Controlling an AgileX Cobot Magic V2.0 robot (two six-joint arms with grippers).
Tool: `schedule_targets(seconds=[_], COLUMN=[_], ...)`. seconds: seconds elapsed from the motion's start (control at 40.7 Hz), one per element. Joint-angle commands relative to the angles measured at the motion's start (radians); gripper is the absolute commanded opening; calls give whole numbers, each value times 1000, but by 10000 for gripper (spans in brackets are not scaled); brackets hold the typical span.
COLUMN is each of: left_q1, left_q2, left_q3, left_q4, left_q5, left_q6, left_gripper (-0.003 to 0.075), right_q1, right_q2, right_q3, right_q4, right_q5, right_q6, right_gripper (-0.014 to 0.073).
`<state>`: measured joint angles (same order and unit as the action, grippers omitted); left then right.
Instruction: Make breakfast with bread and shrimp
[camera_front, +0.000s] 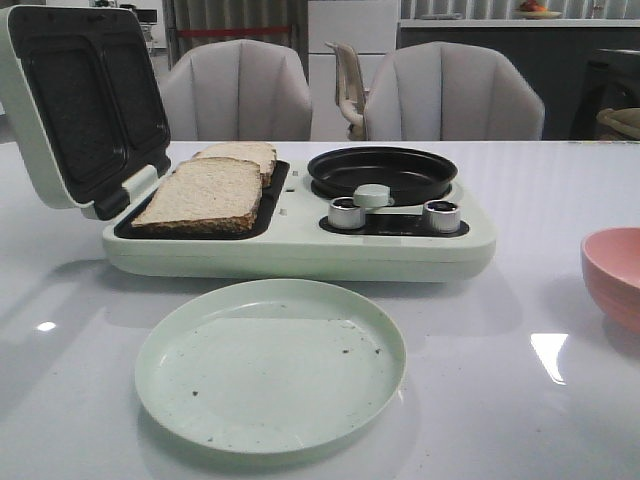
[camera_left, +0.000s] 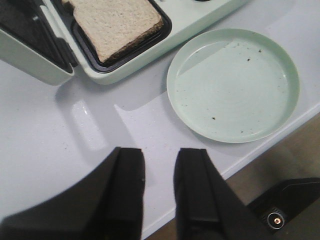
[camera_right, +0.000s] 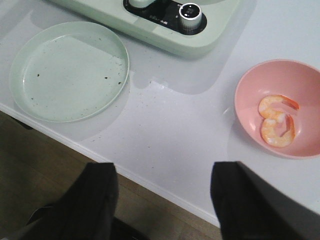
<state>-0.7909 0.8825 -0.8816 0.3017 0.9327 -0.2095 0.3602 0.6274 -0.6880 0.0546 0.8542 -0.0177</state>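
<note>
Here, plate (camera_front: 270, 365) near table (camera_front: 80, 400) edge, unobstructed

home dining area: padded chairs (camera_front: 238, 92), fridge (camera_front: 352, 60) behind table (camera_front: 520, 420)

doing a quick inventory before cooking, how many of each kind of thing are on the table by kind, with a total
bread slices: 2, on the open sandwich plate, one nearer, one behind
shrimp: 2, in the pink bowl
pink bowl: 1
green plate: 1
breakfast maker: 1
total: 7
</note>
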Motion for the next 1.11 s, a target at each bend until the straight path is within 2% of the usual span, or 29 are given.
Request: schedule_targets(seconds=[0.0,0.049,0.197,0.442,0.565,0.639,0.762,0.885,1.081], left_q1=[-7,-5,82,442,639,761,908,965,969], left_q2=[64,101,212,343,393,432,512,602,740], left_q3=[-85,-109,-193,-313,-372,-416,-491,-558,-653], left_q4=[82,129,212,178,10,-175,-456,-585,-664], left_q5=[-19,-5,60,71,17,-32,-104,-165,-212], left_q6=[-1,-1,-1,4,133,241,377,400,400], left_gripper=[125,95,102,104,108,108,107,107,107], right_q1=[-5,-5,-5,-5,-5,-5,-5,-5,-5], right_q2=[-2,-2,-2,-2,-2,-2,-2,-2,-2], right_q3=[-26,-26,-26,-26,-26,-26,-26,-26,-26], right_q4=[-5,-5,-5,-5,-5,-5,-5,-5,-5], right_q5=[-55,-55,-55,-55,-55,-55,-55,-55,-55], right_q6=[1,1,1,1,1,1,1,1,1], right_gripper=[516,516,516,516,516,516,516,516,516])
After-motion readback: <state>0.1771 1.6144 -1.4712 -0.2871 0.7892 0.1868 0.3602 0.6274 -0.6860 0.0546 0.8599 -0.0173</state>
